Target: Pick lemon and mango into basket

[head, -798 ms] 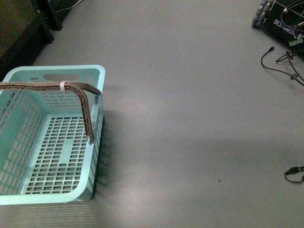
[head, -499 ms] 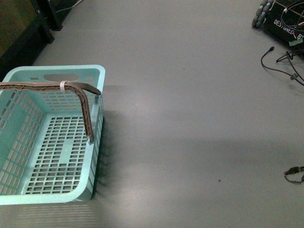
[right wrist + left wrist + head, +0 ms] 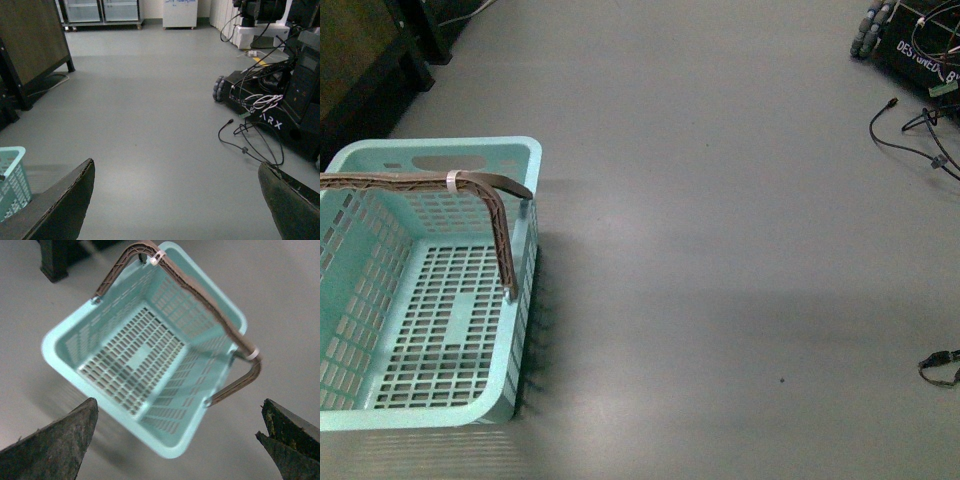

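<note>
The pale teal basket [image 3: 525, 300] stands on the grey floor at the left of the front view, with nothing in it and its brownish handle [image 3: 502, 235] raised. In the left wrist view the basket [image 3: 55, 352] lies below my left gripper [image 3: 177, 440], which is open with nothing between its fingers. My right gripper [image 3: 177, 200] is open too, over bare floor, with a corner of the basket [image 3: 12, 185] at the picture's edge. Neither the lemon nor the mango is in view. Neither arm shows in the front view.
Black cables [image 3: 910, 135] and a dark robot base [image 3: 920, 45] lie at the far right. That base [image 3: 280, 100] with its cables also shows in the right wrist view. Dark furniture [image 3: 365, 70] stands at the far left. Grey floor [image 3: 720, 250] spreads between them.
</note>
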Controlling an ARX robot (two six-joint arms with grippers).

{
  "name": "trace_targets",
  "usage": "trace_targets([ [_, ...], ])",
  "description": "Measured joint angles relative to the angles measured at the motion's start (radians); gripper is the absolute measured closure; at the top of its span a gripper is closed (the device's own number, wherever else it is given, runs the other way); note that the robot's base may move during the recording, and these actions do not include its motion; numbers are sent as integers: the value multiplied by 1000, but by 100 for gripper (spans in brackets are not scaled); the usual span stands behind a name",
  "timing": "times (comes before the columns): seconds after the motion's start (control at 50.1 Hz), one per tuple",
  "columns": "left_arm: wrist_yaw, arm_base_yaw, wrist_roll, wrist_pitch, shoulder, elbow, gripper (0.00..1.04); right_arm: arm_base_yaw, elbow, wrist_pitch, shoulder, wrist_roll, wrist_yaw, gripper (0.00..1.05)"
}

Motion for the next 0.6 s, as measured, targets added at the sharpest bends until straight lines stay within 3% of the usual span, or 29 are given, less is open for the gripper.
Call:
trace_targets([
  [0.18, 131, 173, -276, 401, 377, 4, 7, 0, 0, 0, 0, 0, 0, 9],
  [0.379, 164, 151, -384, 807, 951, 174, 7, 0, 0, 0, 0, 0, 0, 9],
  [0.598, 176, 113, -437, 953, 1388, 365, 7, 0, 0, 0, 0, 0, 0, 9],
])
